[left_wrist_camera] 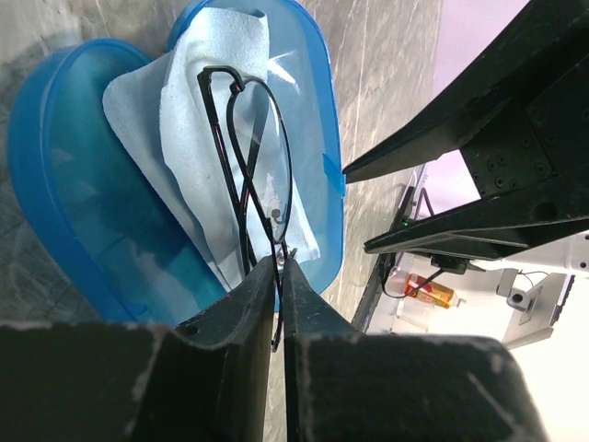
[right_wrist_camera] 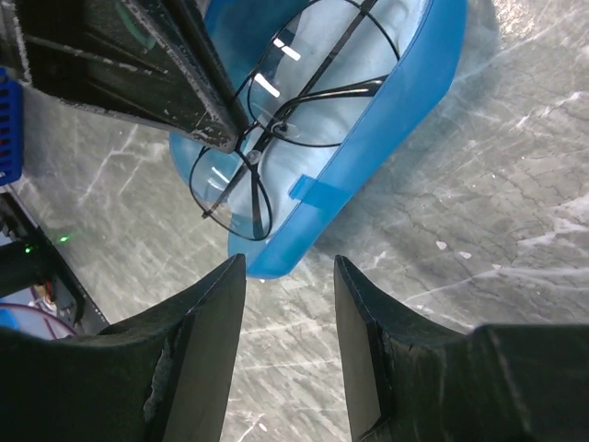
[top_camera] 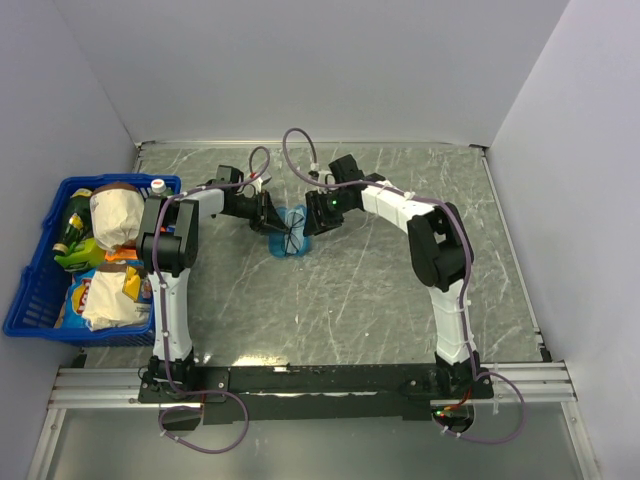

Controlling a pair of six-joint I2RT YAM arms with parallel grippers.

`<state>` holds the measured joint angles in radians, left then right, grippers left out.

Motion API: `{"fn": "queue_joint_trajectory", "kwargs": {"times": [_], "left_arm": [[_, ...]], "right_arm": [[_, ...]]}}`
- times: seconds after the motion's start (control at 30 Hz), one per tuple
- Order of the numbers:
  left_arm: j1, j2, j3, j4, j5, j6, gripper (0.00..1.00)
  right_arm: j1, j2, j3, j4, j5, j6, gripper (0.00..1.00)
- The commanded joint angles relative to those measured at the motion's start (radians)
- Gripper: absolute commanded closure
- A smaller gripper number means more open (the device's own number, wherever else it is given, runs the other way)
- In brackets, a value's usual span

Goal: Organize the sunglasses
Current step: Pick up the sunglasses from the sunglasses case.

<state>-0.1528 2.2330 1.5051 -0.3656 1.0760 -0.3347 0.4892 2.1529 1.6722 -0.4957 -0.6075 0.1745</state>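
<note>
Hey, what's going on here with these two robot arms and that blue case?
The left hand is shut on the thin black sunglasses, pinching them near the middle of the frame. The glasses are folded and sit in one half of the open blue case, on or just above the light-blue cloth lying in it. The right hand is open and empty, hovering at the case's edge. The case is not yet closed.

The left gripper (left_wrist_camera: 279, 267) has its two black fingers pressed almost together on the thin frame of the sunglasses (left_wrist_camera: 260, 138). The sunglasses lie folded on a light-blue cloth (left_wrist_camera: 198, 101) inside an open blue case (left_wrist_camera: 64, 184) on the grey desk. The right gripper (left_wrist_camera: 359, 212) is beside the case, its jaws spread apart.
</note>
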Motion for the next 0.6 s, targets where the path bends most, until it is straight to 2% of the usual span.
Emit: {"fn": "queue_joint_trajectory", "kwargs": {"times": [0.0,0.57], "left_arm": [[-0.008,-0.032,0.012,-0.006,0.021,0.019,0.87],[-0.008,-0.033,0.033,-0.013,0.039,0.019,0.88]], "right_arm": [[0.017,0.050,0.061,-0.007,0.035,-0.001,0.50],[0.023,0.085,0.080,-0.033,0.080,-0.021,0.59]]}}
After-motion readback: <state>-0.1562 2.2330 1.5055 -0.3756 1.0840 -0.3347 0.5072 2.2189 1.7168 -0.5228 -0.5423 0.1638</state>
